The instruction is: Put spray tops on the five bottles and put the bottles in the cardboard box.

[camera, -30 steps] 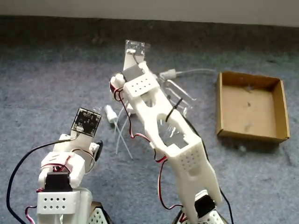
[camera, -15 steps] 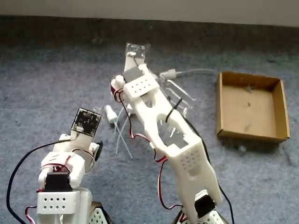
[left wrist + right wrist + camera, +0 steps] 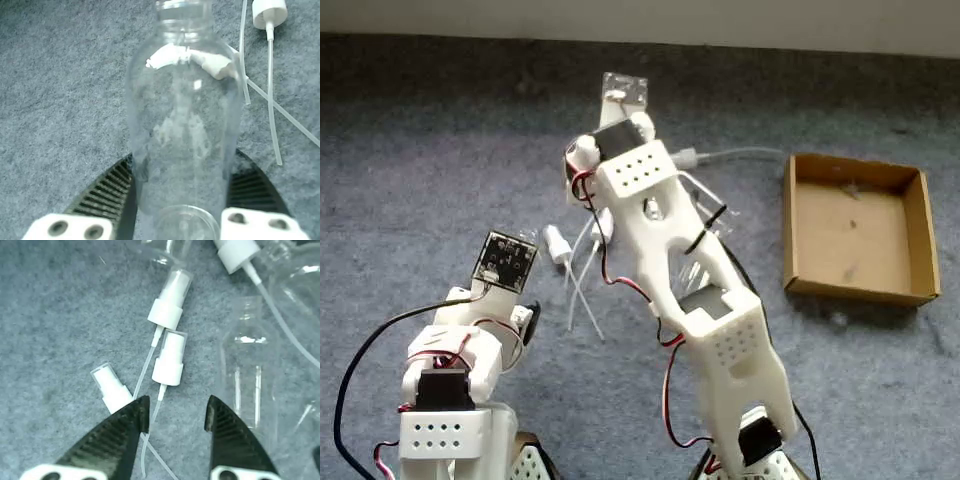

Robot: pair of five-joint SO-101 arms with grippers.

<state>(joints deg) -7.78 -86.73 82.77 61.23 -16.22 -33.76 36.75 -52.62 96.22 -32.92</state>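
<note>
From the high camera we look steeply down over the grey carpet (image 3: 420,150), arm bases (image 3: 445,435) nearest, cardboard box (image 3: 855,228) to the right. Our left wrist camera sits tight behind a clear bottle (image 3: 185,125), facing the carpet; the spray top (image 3: 270,12) beyond it is probably one the high view shares. Our right wrist camera looks closely down on more tops (image 3: 170,360).

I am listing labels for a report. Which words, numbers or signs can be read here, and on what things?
No text can be read.
The torn white label scrap on the clear plastic bottle shows no print.
The brown cardboard box shows no marking.
</note>
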